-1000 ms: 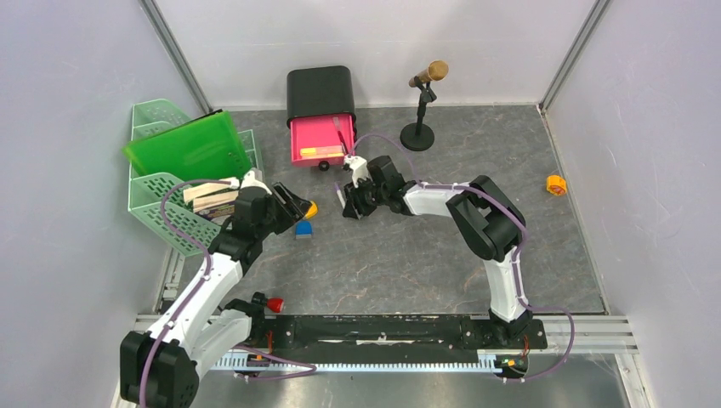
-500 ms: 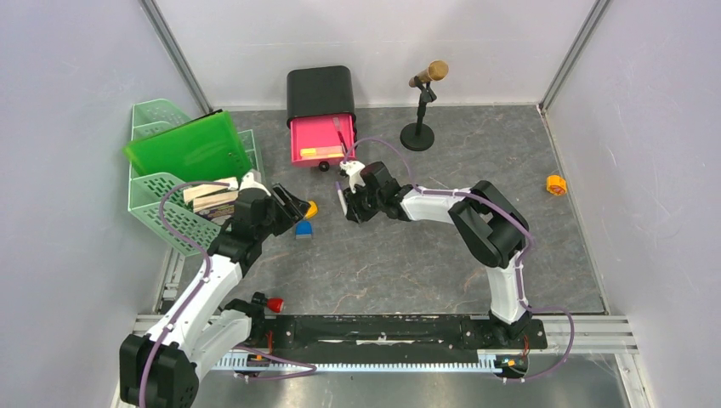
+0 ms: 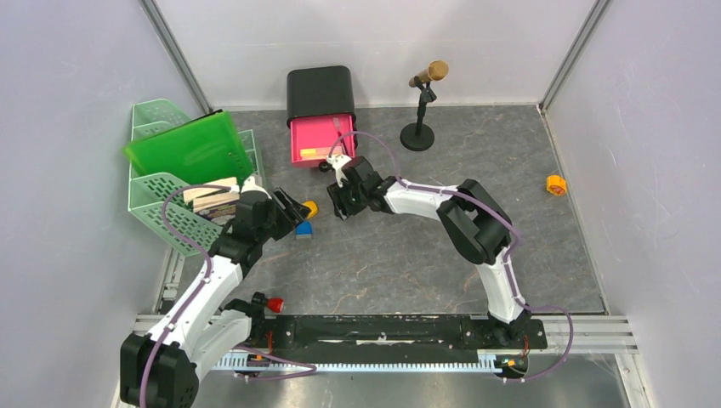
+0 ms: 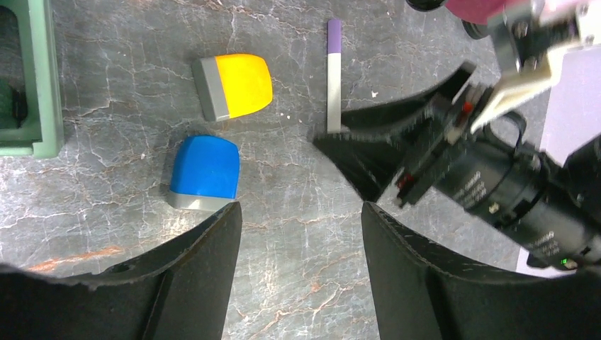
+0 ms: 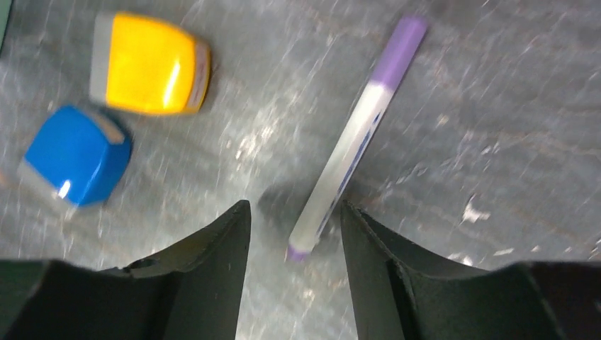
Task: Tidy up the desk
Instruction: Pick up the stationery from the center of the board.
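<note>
A: How should the marker (image 5: 358, 138) be taken off the desk (image 3: 425, 255), which lies flat beneath both arms?
B: The right gripper (image 5: 294, 209) is spread over its tail — better centred on the barrel, then closed. The left gripper (image 4: 301, 212) is held spread, empty.

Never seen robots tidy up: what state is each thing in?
Pink drawer of the black box: pulled open.
White marker with purple cap: capped, lying flat on marbled grey desk.
Gold microphone on black stand: upright.
Left gripper: open, empty.
Right gripper: open, straddling the marker's end.
</note>
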Controlling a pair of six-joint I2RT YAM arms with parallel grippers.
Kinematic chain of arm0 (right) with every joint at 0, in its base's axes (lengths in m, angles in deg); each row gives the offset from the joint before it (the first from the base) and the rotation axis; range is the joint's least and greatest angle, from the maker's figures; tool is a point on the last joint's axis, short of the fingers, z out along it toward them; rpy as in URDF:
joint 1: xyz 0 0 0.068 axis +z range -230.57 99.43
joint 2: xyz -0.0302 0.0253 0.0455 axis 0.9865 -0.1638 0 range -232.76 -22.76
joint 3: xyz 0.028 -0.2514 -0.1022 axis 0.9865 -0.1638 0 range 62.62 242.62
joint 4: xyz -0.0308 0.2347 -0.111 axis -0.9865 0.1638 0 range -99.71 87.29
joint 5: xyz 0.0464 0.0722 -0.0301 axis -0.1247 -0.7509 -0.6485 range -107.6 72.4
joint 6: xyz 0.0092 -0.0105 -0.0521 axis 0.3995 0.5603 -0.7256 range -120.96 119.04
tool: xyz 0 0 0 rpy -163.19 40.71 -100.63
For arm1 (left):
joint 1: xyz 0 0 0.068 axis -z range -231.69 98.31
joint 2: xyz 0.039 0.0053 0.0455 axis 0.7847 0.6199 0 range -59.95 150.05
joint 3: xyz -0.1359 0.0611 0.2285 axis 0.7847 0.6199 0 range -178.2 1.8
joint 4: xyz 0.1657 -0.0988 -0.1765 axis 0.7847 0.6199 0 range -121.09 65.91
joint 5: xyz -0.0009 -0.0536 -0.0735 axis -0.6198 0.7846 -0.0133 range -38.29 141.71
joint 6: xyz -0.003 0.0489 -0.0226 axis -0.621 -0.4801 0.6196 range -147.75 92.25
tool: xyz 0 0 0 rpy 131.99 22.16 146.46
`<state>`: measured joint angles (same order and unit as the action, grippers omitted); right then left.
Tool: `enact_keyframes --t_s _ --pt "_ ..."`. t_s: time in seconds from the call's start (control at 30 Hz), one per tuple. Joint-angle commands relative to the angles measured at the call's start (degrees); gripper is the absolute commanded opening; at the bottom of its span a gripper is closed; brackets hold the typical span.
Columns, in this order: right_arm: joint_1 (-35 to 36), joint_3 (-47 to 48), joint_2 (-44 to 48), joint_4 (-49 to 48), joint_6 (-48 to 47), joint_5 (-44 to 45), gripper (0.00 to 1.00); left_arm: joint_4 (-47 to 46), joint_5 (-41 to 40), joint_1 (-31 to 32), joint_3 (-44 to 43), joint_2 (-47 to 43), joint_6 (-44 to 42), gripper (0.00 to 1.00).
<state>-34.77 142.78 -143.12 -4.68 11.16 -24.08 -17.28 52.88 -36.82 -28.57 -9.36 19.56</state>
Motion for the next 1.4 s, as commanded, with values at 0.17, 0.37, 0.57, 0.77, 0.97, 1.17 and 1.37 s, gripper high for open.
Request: enact_keyframes --t_s 0.17,0.37,0.57,0.77,0.97,1.17,1.37 --pt "0.95 6.97 -9.46 15.68 0.33 11.45 0.41 1.94 -2.81 0.13 0.81 -3.05 1.93 0.7" --pt "1.03 1.05 -6.55 17.04 -1.8 13.58 0.22 5.23 -5.44 0.11 0.76 -3.5 2.88 0.71" --pt "1.04 -6.19 -0.49 15.45 -3.01 11.99 0.09 6.14 -5.04 0.14 0.5 -3.39 3.14 0.71" --pt "0.96 -12.06 4.87 15.31 -6.04 8.87 0.0 7.1 -4.87 0.16 0.14 -4.26 2.12 0.72" --pt "0.63 -17.64 12.51 14.71 -7.04 7.08 0.0 7.86 -2.04 0.15 -0.78 -4.4 0.27 0.77" --pt "-1.18 -21.8 20.73 11.76 -5.34 4.18 0.0 8.6 1.91 0.15 0.17 -4.3 1.52 0.83" --pt "-3.02 -26.01 26.98 6.64 -4.06 -0.06 0.0 8.86 3.22 0.12 1.43 -4.28 3.11 0.85"
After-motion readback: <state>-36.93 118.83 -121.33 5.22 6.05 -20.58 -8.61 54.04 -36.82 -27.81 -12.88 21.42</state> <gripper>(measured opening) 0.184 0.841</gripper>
